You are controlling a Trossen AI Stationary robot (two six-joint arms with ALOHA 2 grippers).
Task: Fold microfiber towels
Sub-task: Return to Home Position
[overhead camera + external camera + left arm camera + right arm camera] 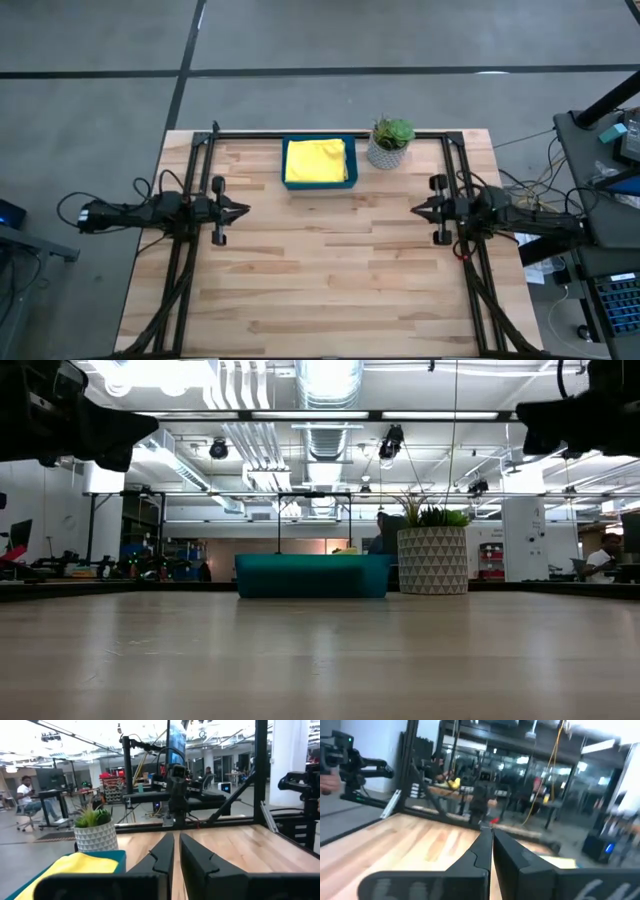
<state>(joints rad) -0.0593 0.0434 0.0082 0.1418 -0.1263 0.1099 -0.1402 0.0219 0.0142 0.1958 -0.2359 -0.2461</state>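
The left pincer (243, 210) is hovering above the left side of the table (330, 290). Its fingers are drawn together with only a thin slit between them, gripping nothing and pointing inward toward the middle. Its arm is reaching level in from the left edge. Opposite it, the right pincer (416, 210) is mirroring that pose over the right side, closed on nothing, well apart from the left one.

Beyond them, at the far edge of the pale plank table, a teal tray (318, 186) is holding a folded yellow microfiber towel (316, 160). The tray's walls are hiding whatever lies beneath it. A potted plant (389, 145) is standing just beside the tray on the right.

In the workshop behind, ceiling ducts (325, 380) are running overhead and a person (25, 795) is sitting at a desk.
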